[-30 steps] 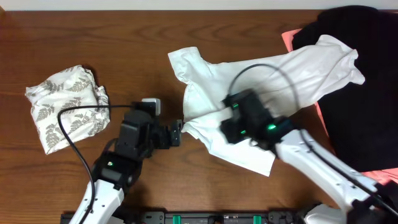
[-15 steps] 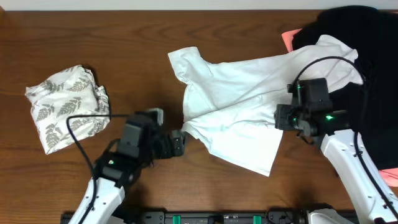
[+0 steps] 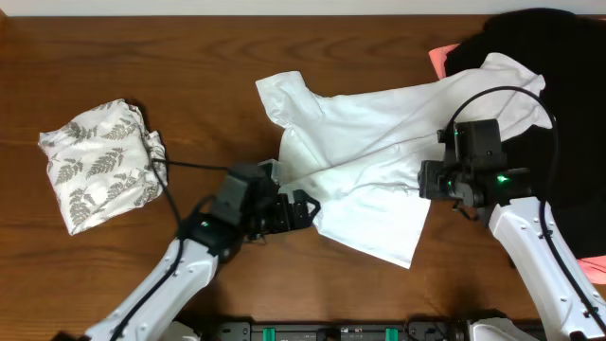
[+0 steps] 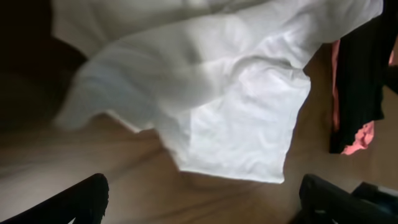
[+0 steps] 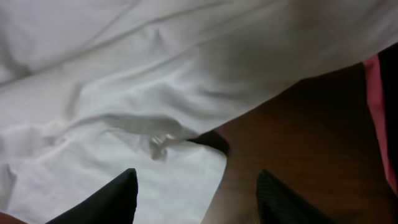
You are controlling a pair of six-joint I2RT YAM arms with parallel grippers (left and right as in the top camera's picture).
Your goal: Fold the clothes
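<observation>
The white T-shirt (image 3: 379, 142) lies crumpled across the middle of the wooden table (image 3: 189, 66). One sleeve reaches toward the upper centre of the overhead view, and its far end is draped over the black garment (image 3: 568, 114) at the upper right. A coral-pink garment (image 3: 438, 59) peeks out from under the black one, at the top and along its left edge. The leaf-print garment (image 3: 99, 161) sits bundled at the left of the frame, well apart from the shirt.

The left gripper (image 3: 301, 208) hovers at the shirt's lower-left edge, just below the centre of the overhead frame. In its wrist view the fingers (image 4: 81, 199) stand spread wide at the bottom corners. Nothing is between them, and the shirt's hem lies ahead on the bare wood.

The right gripper (image 5: 196, 183) hovers over the shirt's right side, near the black garment. Its fingers (image 5: 118, 196) are partly apart and hold nothing. A folded corner of white cloth and dark table show beneath the gap.
</observation>
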